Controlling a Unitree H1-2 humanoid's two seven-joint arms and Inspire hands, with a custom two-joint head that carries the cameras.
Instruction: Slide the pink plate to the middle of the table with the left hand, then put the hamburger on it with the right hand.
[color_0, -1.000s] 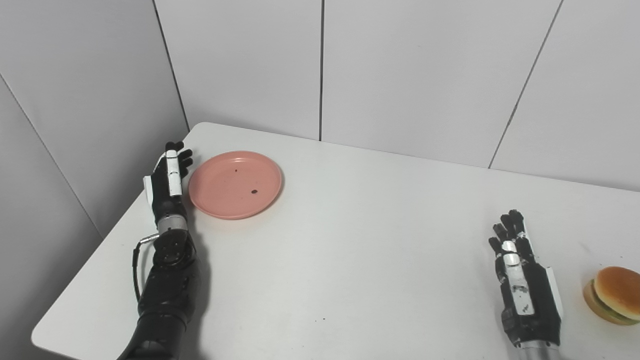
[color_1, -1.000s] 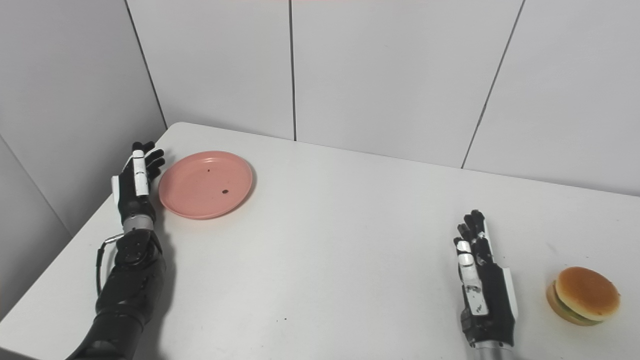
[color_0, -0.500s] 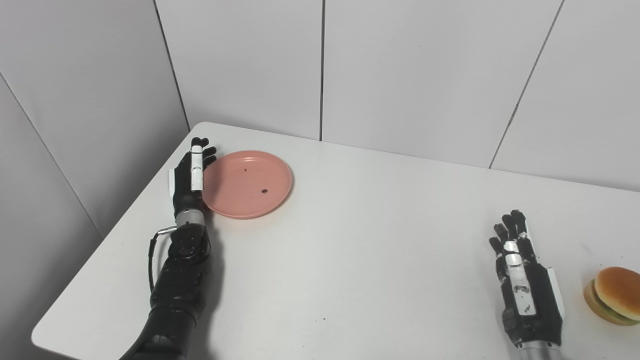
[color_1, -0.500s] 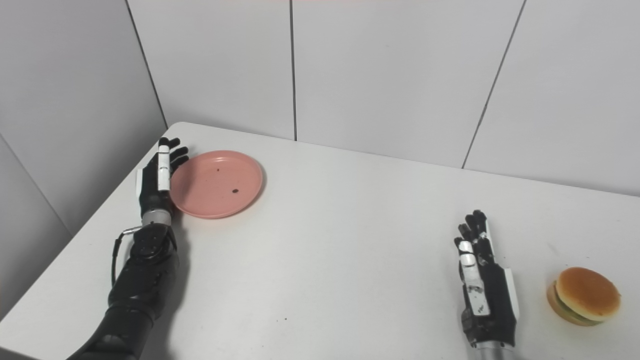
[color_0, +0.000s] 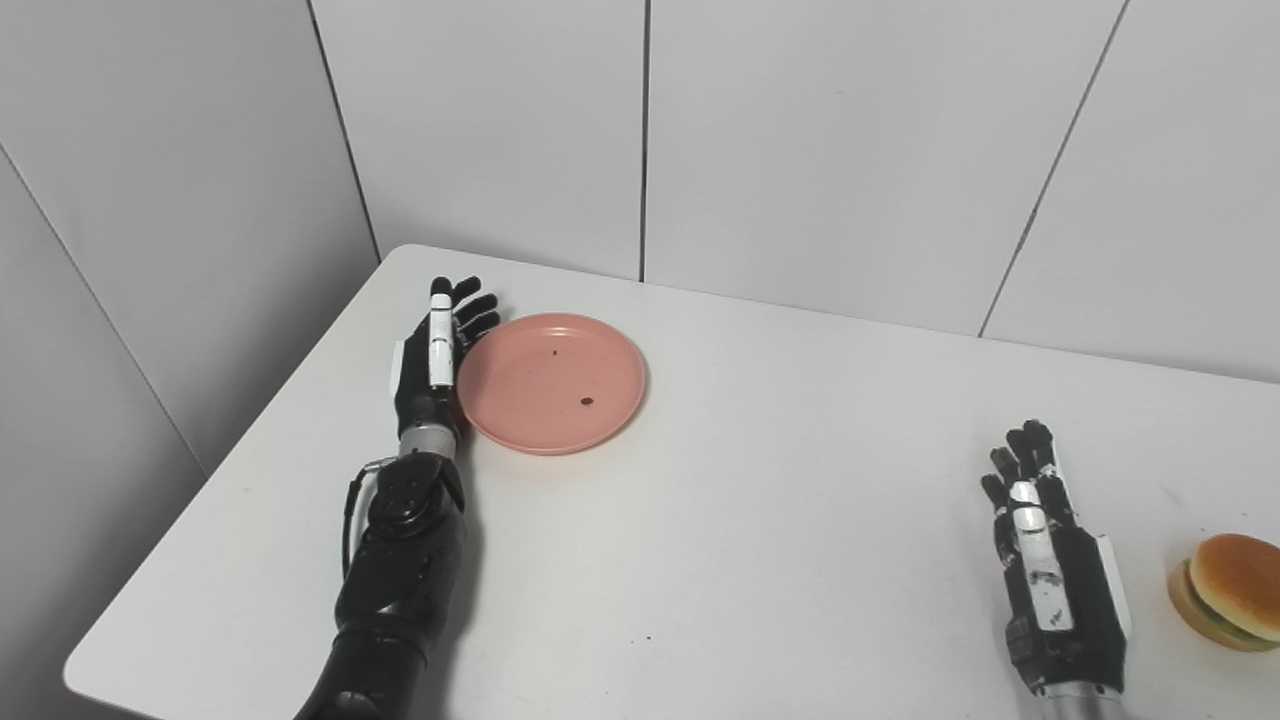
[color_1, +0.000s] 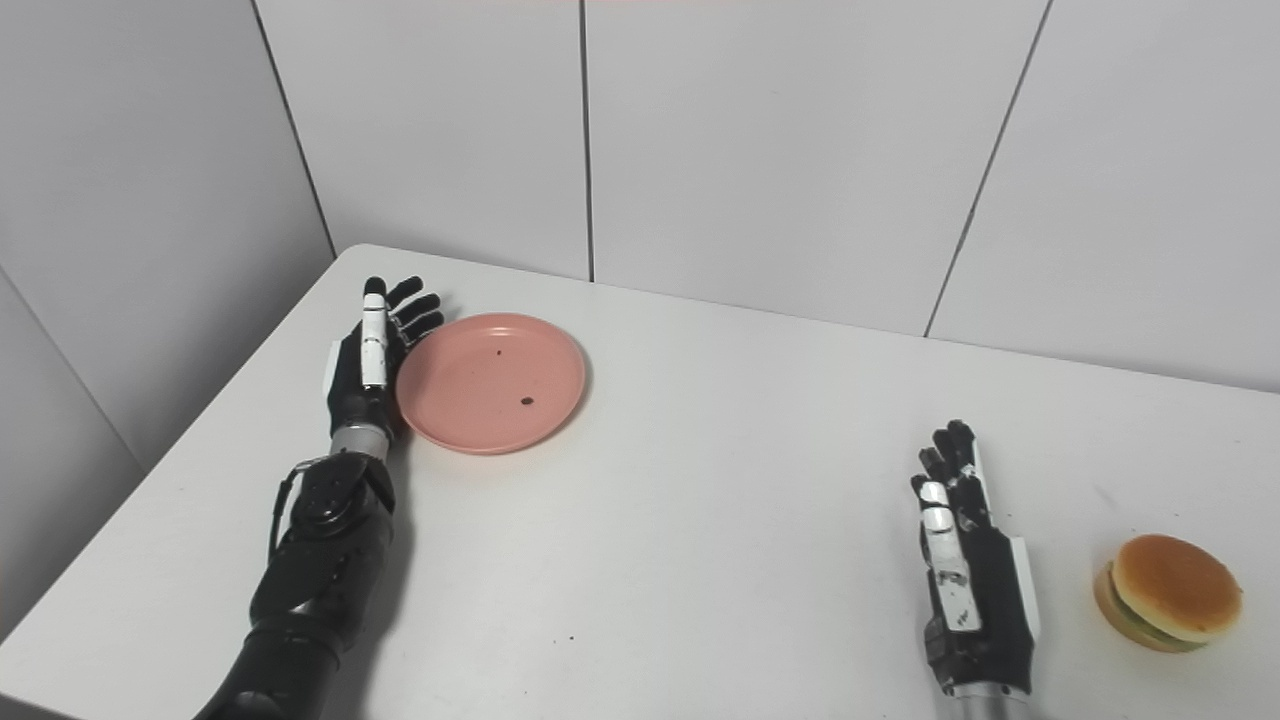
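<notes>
A pink plate (color_0: 555, 385) with two dark specks lies on the white table (color_0: 760, 520), left of the middle. My left hand (color_0: 432, 362) is open, fingers straight, its edge against the plate's left rim. My right hand (color_0: 1045, 560) is open and rests on the table near the front right. A hamburger (color_0: 1228, 590) sits on the table just right of the right hand, apart from it. The plate (color_1: 492, 382), left hand (color_1: 368, 362), right hand (color_1: 965, 570) and hamburger (color_1: 1168, 592) also show in the right eye view.
Grey wall panels stand behind the table and along its left side. The table's left edge (color_0: 230, 470) runs close beside my left arm. A small dark speck (color_0: 650, 637) lies near the front.
My left hand has moved right, pushing the pink plate to the right, toward the table's middle. The right hand and the hamburger have not moved.
</notes>
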